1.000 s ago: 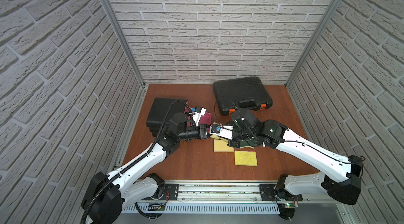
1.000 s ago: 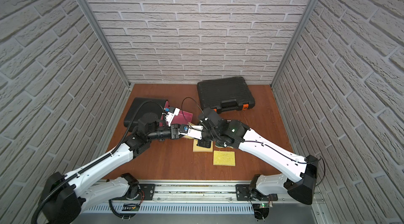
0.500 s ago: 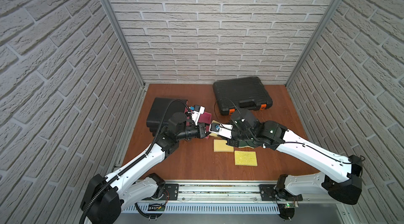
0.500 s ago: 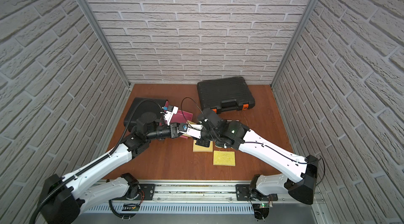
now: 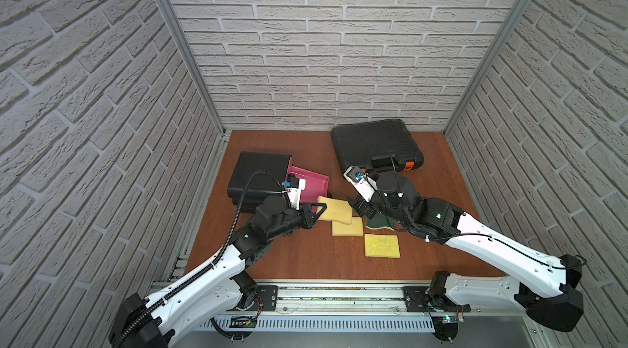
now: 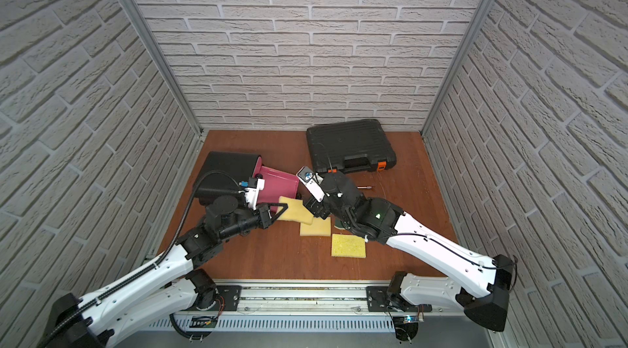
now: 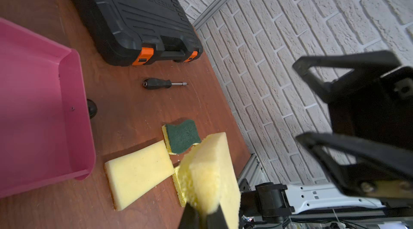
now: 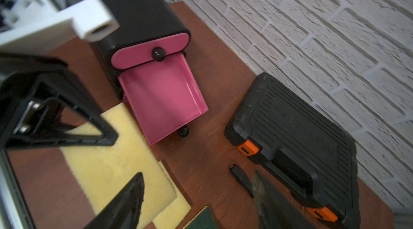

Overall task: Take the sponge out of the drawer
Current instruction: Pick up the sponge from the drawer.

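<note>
Two black fingers of the left gripper [image 7: 204,213] clamp one edge of the sponge [image 7: 210,167], a grip seen close only at the bottom edge of the left wrist view. In both top views it sits at mid-frame, the sponge out of the pink drawer [image 5: 311,186], just beside its front corner and overlapping a flat yellow sponge [image 5: 348,228]. Close to the sponge's other end, the right gripper [image 8: 197,173] stands with jaws wide apart. Only the right wrist view shows the drawer's pink floor and the upper drawer [image 8: 149,53], pushed in, in the black cabinet [image 8: 138,11]. Only the left wrist view gives the green-topped scourer [image 7: 182,136] whole; in the top views the right arm covers most of it. A screwdriver [image 7: 164,83] lies between scourer and black tool case [image 7: 134,15]. Another yellow sponge [image 5: 381,245] lies lower in frame, apart. The left arm reaches up from the lower left, forearm slanting up to the right; the right arm stretches in from the lower right, wrist bent downward
</note>
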Controlling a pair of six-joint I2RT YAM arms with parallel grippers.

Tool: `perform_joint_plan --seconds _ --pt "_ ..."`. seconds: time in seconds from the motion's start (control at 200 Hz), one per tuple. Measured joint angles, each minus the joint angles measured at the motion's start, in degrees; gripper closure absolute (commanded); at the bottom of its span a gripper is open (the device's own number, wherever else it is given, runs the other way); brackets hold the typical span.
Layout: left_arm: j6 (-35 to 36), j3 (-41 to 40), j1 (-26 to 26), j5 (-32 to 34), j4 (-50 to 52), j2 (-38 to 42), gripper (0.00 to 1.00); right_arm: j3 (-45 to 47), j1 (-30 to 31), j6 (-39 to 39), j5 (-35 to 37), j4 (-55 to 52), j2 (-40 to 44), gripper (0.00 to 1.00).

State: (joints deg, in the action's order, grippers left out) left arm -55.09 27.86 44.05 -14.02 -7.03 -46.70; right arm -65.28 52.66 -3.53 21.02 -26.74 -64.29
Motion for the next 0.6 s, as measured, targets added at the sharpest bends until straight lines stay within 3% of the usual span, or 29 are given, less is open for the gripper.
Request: perform_joint_plan --seconds 0.075,0.305,0.6 --pt "-0.9 -2.1 3.1 4.1 -0.3 1.1 1.0 1.7 0.0 4.8 3.2 2.3 1.2 0.0" --pt "-3.8 -6.5 11.6 14.6 -3.9 -0.1 1.0 7.0 -0.5 16.1 4.0 9.4 1.3 0.0" --pt "-5.5 -7.7 20.5 21.9 -10.3 -7.5 1.0 8.7 -1.3 26.0 6.0 13.4 -0.6 0.0"
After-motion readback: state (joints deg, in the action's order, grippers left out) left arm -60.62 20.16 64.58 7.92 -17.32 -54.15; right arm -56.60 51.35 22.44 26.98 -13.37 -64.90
